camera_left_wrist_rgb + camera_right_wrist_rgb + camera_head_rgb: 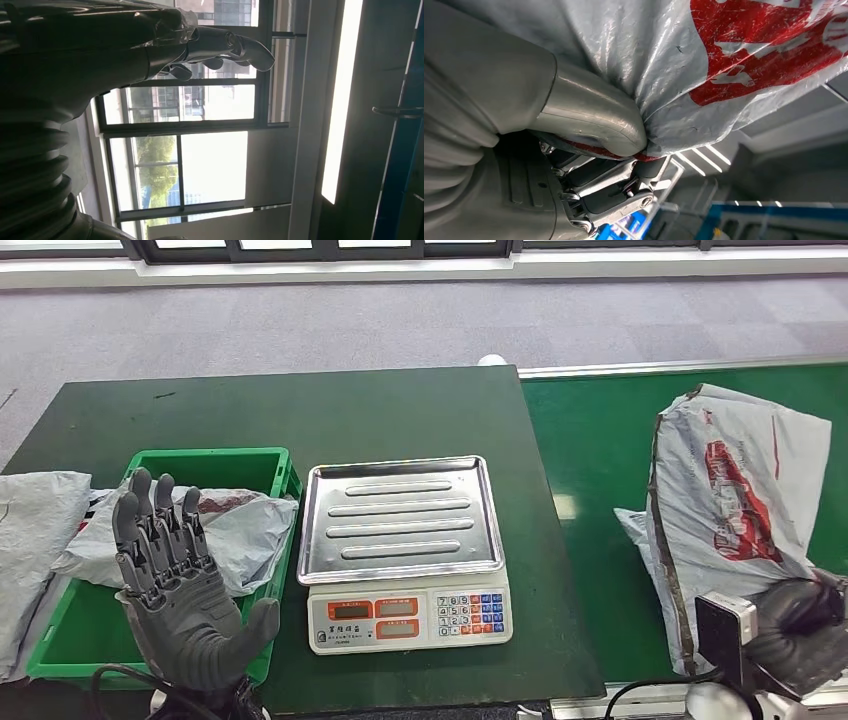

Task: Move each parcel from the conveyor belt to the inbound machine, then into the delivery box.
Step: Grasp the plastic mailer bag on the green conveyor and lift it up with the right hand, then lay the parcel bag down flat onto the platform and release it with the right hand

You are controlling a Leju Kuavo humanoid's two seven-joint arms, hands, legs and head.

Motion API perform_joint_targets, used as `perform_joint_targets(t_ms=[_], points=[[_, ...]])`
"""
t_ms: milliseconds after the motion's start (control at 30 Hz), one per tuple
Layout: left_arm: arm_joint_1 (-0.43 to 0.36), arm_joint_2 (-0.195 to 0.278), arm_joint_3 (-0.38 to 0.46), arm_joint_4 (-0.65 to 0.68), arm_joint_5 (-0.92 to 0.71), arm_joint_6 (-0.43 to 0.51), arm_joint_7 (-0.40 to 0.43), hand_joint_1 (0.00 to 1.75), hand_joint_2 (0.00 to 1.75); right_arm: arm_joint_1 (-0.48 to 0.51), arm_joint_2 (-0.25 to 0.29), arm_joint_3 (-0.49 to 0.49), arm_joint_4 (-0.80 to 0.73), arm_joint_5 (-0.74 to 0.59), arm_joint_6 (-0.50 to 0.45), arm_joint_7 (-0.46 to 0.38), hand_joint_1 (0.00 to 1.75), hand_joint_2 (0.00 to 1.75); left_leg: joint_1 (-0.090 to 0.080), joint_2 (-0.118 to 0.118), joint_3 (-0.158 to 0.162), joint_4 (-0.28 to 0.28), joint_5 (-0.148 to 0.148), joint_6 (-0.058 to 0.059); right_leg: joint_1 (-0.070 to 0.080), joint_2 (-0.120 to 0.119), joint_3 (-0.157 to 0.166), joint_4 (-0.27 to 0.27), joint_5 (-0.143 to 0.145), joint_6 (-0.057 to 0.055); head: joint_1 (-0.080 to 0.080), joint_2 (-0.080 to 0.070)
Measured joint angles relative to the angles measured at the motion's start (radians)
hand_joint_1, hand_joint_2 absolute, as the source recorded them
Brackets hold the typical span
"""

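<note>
1. Current step: the right hand [800, 635] grips the lower edge of a grey parcel [735, 510] with red print and holds it raised above the green conveyor belt [600, 440]. In the right wrist view the thumb [594, 117] presses the parcel's plastic film against the darker fingers [619, 192].
2. The left hand [180, 585] is raised, fingers pointing up and spread apart and holding nothing, above the near end of the green delivery box [262, 458].
3. The inbound machine [405, 550], a scale with a bare ribbed steel tray, stands between the box and the belt.
4. Next move, as judged: carry the parcel leftward and set it flat on the tray. The film is limp and will likely sag, so lower it centred.
5. One crumpled grey bag [235, 525] already lies in the box; another [30, 530] lies beside it, possibly off the table edge.
6. Surface: a dark green table [300, 410]. Room: grey carpet [300, 325] and a window wall.
</note>
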Motion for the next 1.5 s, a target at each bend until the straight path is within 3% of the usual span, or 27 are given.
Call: perform_joint_targets(t_ms=[300, 467, 933, 1167, 1500], points=[[-0.001, -0.013, 0.001, -0.004, -0.002, -0.020, 0.000, 0.00, 1.75, 0.007, 0.000, -0.014, -0.054, -0.035, 0.001, -0.066, 1.75, 1.75, 0.000, 0.000, 0.000, 0.000, 0.000, 0.000, 0.000, 0.000, 0.001, 0.000, 0.000, 0.000, 0.000, 0.000], [-0.001, -0.015, 0.001, -0.006, -0.005, -0.021, 0.000, 0.00, 1.75, 0.007, 0.002, 0.010, -0.056, 0.024, 0.002, -0.044, 1.75, 1.75, 0.000, 0.000, 0.000, 0.000, 0.000, 0.000, 0.000, 0.000, 0.002, 0.000, 0.000, 0.000, 0.000, 0.000], [-0.012, -0.025, 0.001, 0.004, 0.007, -0.067, 0.000, 0.00, 1.75, -0.041, 0.001, 0.346, 0.145, 0.350, 0.004, 0.133, 1.75, 1.75, 0.001, 0.000, 0.000, 0.000, 0.001, -0.001, 0.001, 0.000, 0.002, 0.000, 0.001, -0.001, 0.000, 0.000], [-0.021, -0.034, 0.013, 0.017, 0.019, -0.093, 0.001, 0.00, 1.75, -0.057, 0.001, 0.513, 0.190, 0.417, 0.003, 0.221, 1.75, 1.75, 0.001, 0.001, 0.000, 0.000, 0.001, -0.001, 0.001, 0.000, 0.001, 0.000, 0.000, -0.001, 0.000, 0.000], [-0.026, -0.040, 0.019, 0.026, 0.021, -0.096, 0.001, 0.00, 1.75, -0.064, 0.001, 0.579, 0.199, 0.482, 0.002, 0.240, 1.75, 1.75, 0.001, 0.001, 0.000, 0.000, 0.001, -0.001, 0.001, 0.000, 0.001, 0.000, 0.000, -0.001, 0.000, 0.000]])
